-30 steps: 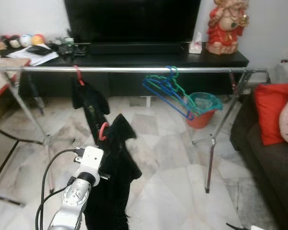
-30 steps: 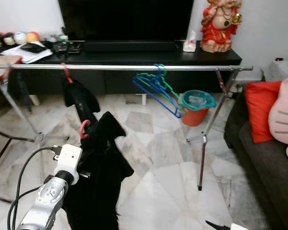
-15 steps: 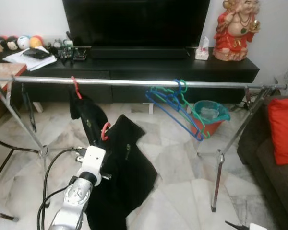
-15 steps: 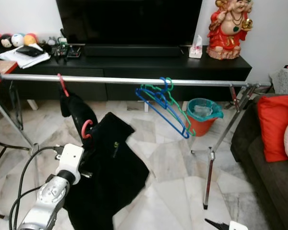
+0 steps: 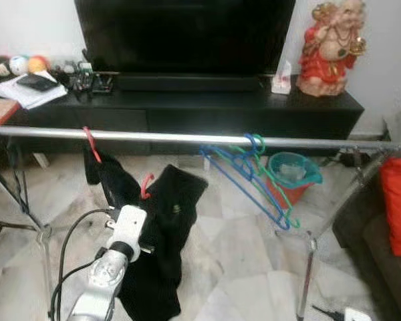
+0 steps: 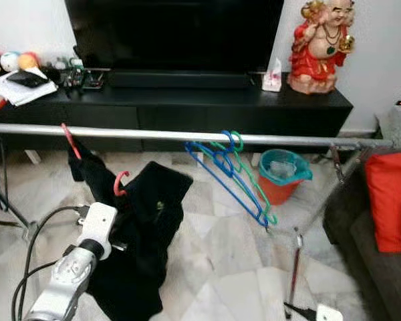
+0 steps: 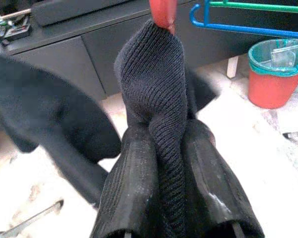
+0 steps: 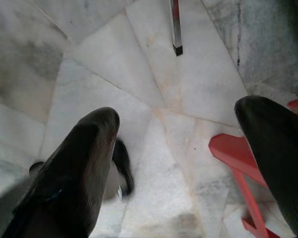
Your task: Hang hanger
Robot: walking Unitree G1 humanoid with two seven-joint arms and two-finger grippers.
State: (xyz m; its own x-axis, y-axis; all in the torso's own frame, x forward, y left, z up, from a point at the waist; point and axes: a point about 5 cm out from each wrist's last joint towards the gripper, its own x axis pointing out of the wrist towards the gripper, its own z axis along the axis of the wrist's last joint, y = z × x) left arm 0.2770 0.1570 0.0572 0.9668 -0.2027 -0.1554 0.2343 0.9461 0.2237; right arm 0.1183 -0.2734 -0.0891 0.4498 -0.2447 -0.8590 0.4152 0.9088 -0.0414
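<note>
A silver rail point(image 5: 187, 138) runs across at chest height. My left gripper point(image 7: 166, 131) is shut on the neck of a black garment point(image 5: 167, 221) draped over a red hanger, whose hook point(image 5: 146, 186) sticks up a little below the rail. To its left, another black garment point(image 5: 107, 175) hangs from the rail by a red hook point(image 5: 89, 138). Blue and green hangers point(image 5: 254, 175) hang bare near the rail's middle. My right gripper point(image 8: 178, 113) is open and low over the marble floor, its tip point(image 6: 301, 311) at the bottom right.
Behind the rail stand a black TV cabinet point(image 5: 207, 100), a TV and a red statue point(image 5: 327, 47). An orange bucket point(image 5: 291, 175) sits on the floor. The rack's leg point(image 5: 306, 267) and a sofa with a red cushion point(image 5: 397, 204) are right. Something red point(image 8: 238, 168) lies under the right gripper.
The whole picture has shifted, so the camera moved: the rail now sits lower and closer. The held hanger's red hook is nearer to the rail, and the garment hangs narrower.
</note>
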